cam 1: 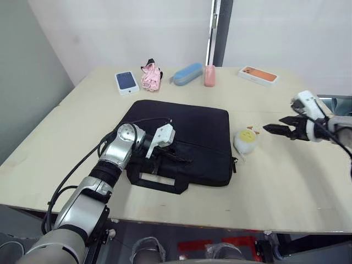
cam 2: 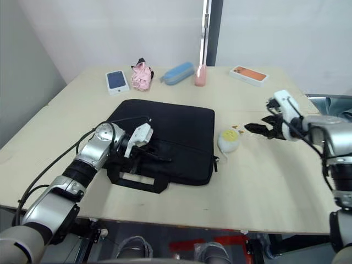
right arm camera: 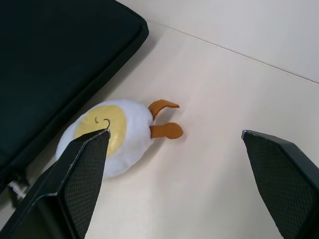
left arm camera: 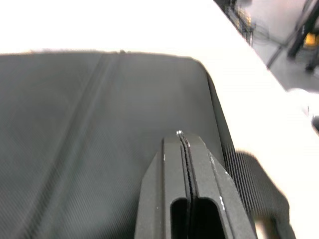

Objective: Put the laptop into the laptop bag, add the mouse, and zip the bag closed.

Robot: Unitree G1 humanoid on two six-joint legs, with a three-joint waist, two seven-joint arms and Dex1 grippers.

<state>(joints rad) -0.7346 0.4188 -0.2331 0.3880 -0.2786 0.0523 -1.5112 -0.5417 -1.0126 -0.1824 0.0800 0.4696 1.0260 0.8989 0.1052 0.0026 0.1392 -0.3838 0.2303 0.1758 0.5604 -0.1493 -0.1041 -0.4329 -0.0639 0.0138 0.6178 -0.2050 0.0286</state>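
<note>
Left end effector (left arm camera: pixel 184 144), fingers pressed together, moves just above the laptop bag (cam 1: pixel 192 132).

Round yellow-and-white plush toy (cam 1: pixel 246 141) sits just beside flat black fabric laptop bag (cam 1: pixel 192 137). Bare beige wooden table (cam 1: pixel 286 181) right of it.
</note>
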